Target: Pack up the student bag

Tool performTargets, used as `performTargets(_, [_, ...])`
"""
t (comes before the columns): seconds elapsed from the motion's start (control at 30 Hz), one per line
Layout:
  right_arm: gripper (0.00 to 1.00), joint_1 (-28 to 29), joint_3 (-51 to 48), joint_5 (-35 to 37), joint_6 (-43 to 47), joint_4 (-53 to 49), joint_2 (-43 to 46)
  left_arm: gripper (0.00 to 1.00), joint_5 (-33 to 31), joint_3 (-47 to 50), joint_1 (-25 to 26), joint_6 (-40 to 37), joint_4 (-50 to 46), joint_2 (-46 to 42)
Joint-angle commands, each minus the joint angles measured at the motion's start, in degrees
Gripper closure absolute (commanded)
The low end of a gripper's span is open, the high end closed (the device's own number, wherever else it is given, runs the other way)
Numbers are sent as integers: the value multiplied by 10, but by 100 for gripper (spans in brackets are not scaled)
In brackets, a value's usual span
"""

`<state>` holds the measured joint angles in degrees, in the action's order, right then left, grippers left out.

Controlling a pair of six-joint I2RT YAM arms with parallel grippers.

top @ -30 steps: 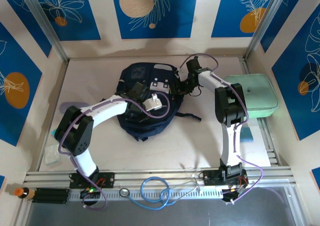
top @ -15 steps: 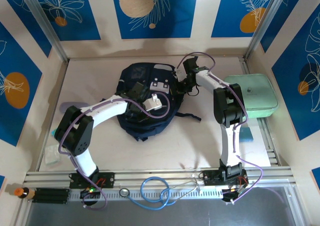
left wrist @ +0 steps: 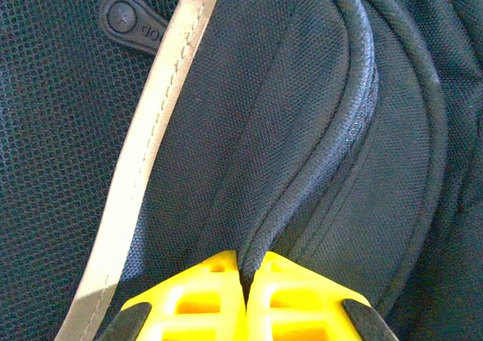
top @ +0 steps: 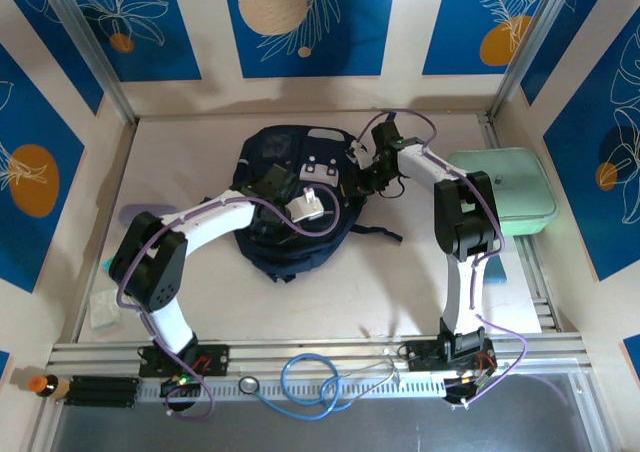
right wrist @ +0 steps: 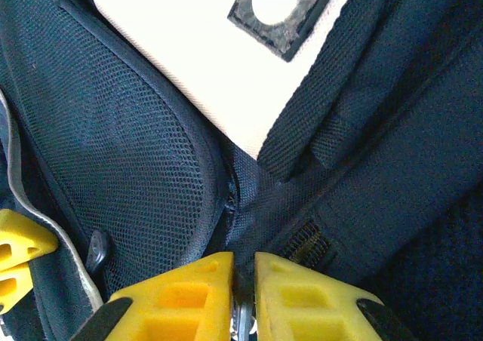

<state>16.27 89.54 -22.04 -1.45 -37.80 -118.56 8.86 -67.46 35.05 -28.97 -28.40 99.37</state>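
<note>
Left end effector (left wrist: 247, 264) is pressed together, pinching a raised piped fold of the student bag (top: 268, 150). Right end effector (right wrist: 243, 265) is almost closed, closing on a small zip pull of the bag. The bag lies on the desk (top: 300, 302) near the mint-green case (top: 505, 197), to the case's left.

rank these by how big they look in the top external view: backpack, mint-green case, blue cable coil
1. navy backpack, the largest
2. mint-green case, partly behind the right arm
3. blue cable coil, the smallest
</note>
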Motion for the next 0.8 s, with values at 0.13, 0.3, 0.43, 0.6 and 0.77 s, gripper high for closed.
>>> performTargets(0.13, [79,4,32,-4,13,-33,-34,93,-26,-8,-3,8,-13,10])
performTargets(0.3, [80,7,40,9,12,-33,-44,93,-25,-8,-3,8,-13,9])
performTargets(0.43, [83,13,33,40,6,-24,-44,93,-16,-8,-3,8,-14,7])
performTargets(0.6, [82,28,25,85,4,-20,-41,93,-13,-7,-3,9,-11,1])
performTargets(0.77, [86,40,19,136,-4,-15,-42,93,-14,-6,-3,9,-10,0])
